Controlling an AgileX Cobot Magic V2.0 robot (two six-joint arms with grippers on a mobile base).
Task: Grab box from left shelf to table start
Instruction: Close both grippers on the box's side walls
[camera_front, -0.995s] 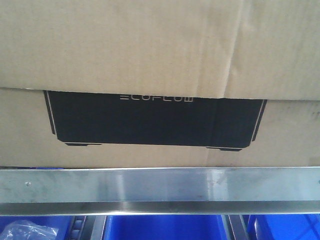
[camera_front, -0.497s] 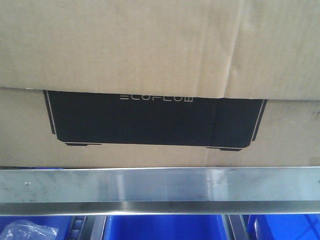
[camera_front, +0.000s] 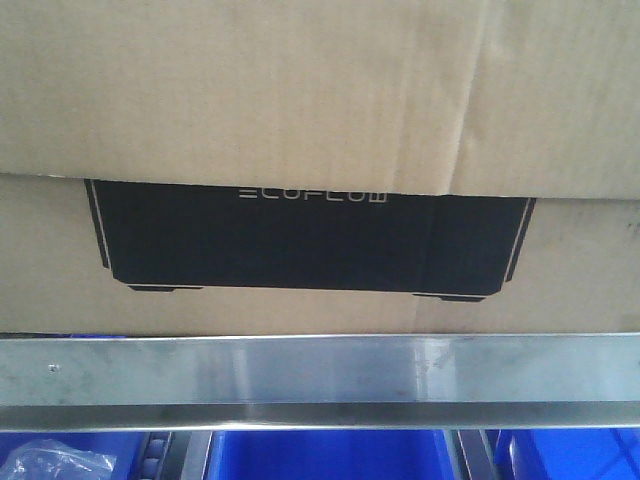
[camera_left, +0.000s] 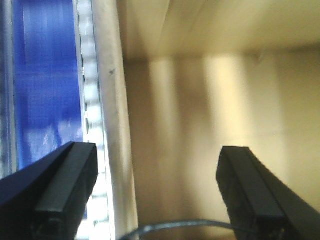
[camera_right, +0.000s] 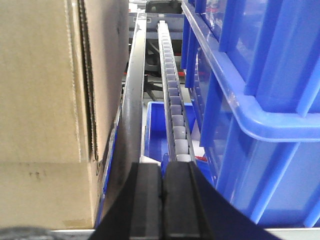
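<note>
So the box (camera_front: 300, 100) is sitting on the left shelf (camera_front: 320, 380), right behind the shiny front rail, with its black panel (camera_front: 300, 245) facing us and blue bins (camera_front: 320, 455) on the level below. It fills pretty much the whole front view, so no way either claw pinches this thing on its own. We reckon it's a two-arm squeeze, and we're only at the lining-up stage.

The left claw (camera_left: 156, 165) has its fingers spread wide and is pointing at bare cardboard. The view's too blurry for us to say whether it's touching. The right claw (camera_right: 163, 172) has its fingers pressed together with nothing between them. It's down in the gap between the box's side and a tall blue bin (camera_right: 250, 100), next to the roller track (camera_right: 172, 100).

What we'd aim for here:
- Get both claws at the same height on opposite side walls, so the box doesn't twist when we press.
- Push on the flat wall, not on the flap seam. That edge looks like it'd give way.
- Keep the right arm off that bin, because the gap looks tight.
- Squeeze evenly, lift just enough to clear the rail, then pull straight back.

Corrugated card is probably slippery against those fingers, so slow and level is the way.
</note>
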